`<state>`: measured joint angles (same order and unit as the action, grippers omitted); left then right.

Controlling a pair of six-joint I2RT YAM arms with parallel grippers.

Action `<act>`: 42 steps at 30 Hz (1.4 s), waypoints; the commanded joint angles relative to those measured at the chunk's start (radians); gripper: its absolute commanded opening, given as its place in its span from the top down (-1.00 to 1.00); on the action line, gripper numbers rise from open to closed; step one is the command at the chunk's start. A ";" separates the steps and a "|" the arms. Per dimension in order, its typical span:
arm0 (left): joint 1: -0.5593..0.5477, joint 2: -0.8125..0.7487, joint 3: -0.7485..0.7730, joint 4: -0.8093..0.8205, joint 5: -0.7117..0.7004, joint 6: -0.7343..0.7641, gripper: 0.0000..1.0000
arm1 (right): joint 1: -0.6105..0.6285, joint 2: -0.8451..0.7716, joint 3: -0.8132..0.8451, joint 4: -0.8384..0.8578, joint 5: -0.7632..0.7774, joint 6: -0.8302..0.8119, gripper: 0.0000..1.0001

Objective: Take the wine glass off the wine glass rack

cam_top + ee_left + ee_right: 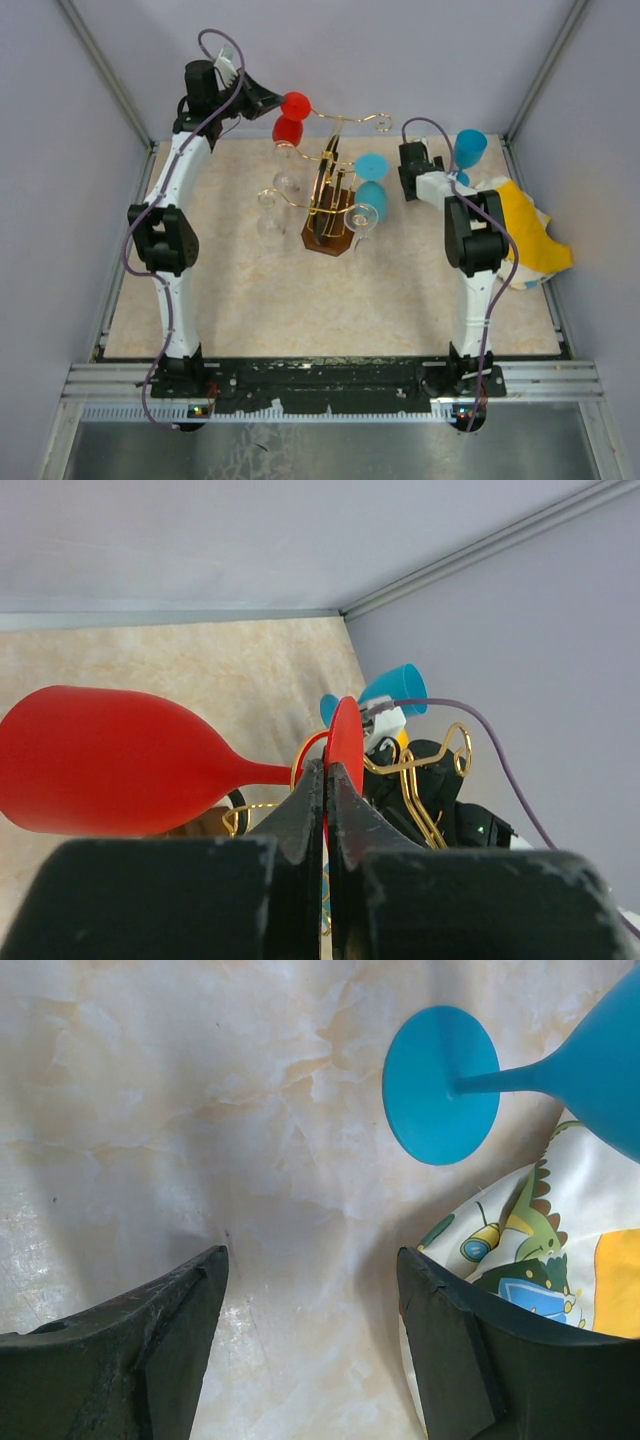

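The gold wire rack [330, 190] stands on its dark hexagonal base [328, 236] at mid table, with clear glasses and one blue glass [372, 166] hanging from its hooks. My left gripper [272, 100] is shut on the round foot [346, 742] of a red wine glass [110, 760], held at the end of a top hook arm; its bowl [288, 130] hangs down. In the left wrist view the gripper [328, 770] pinches the foot edge-on. My right gripper [312, 1260] is open and empty above the table, near a standing blue glass [440, 1085].
A blue wine glass [469, 148] stands at the right rear. A yellow and white printed cloth [525, 225] lies at the right edge, also in the right wrist view [520, 1250]. Grey walls close in the table on three sides.
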<state>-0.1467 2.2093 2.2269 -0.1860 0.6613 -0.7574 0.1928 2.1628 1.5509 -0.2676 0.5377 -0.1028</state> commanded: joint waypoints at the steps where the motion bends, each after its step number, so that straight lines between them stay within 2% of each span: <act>1: 0.013 -0.010 0.014 0.102 -0.026 -0.071 1.00 | -0.014 0.022 -0.051 -0.120 -0.074 0.018 -0.41; 9: 0.012 0.033 0.021 0.203 -0.035 -0.177 1.00 | -0.016 0.023 -0.053 -0.119 -0.098 0.030 -0.40; 20: -0.035 0.086 0.054 0.279 0.058 -0.259 1.00 | -0.015 -0.008 -0.079 -0.130 -0.126 0.048 -0.41; 33: -0.036 -0.093 -0.190 0.249 0.118 -0.213 1.00 | -0.014 -0.210 -0.250 -0.160 -0.183 0.105 -0.43; 37: -0.024 -0.159 -0.278 0.262 0.120 -0.199 1.00 | -0.014 -0.301 -0.291 -0.197 -0.259 0.146 -0.46; 42: 0.008 -0.207 -0.309 0.251 0.132 -0.186 1.00 | -0.014 -0.433 -0.310 -0.284 -0.358 0.252 -0.45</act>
<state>-0.1661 2.0804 1.9289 0.0437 0.7662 -0.9707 0.1806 1.8664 1.2400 -0.4561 0.2798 0.0502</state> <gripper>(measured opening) 0.007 0.726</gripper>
